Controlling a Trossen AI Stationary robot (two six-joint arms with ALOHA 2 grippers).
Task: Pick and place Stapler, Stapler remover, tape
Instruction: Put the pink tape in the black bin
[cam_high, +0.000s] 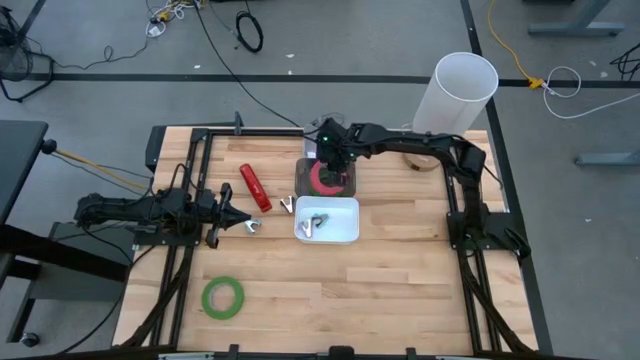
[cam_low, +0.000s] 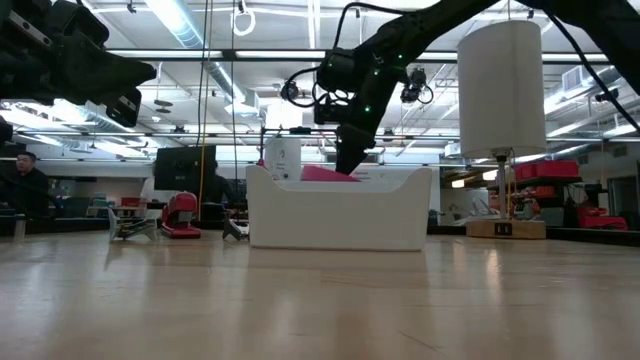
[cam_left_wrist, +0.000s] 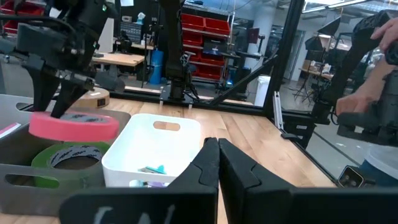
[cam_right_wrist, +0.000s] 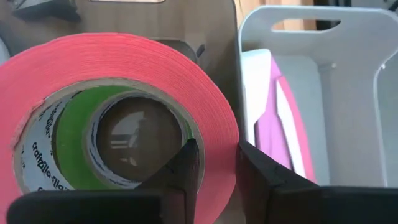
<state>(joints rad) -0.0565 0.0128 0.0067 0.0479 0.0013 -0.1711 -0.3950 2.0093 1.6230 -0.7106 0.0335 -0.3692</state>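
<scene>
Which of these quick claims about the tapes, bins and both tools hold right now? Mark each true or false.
1. The right tool is shut on the pink tape roll. True.
2. A green tape roll already lies in the grey bin under the pink one. True.
3. The red stapler sits inside the white bin. False: it lies on the table, left of both bins.
4. The left tool holds a staple remover. False: it is shut on nothing.
5. No tape lies loose on the table. False: another green roll lies near the front edge.
</scene>
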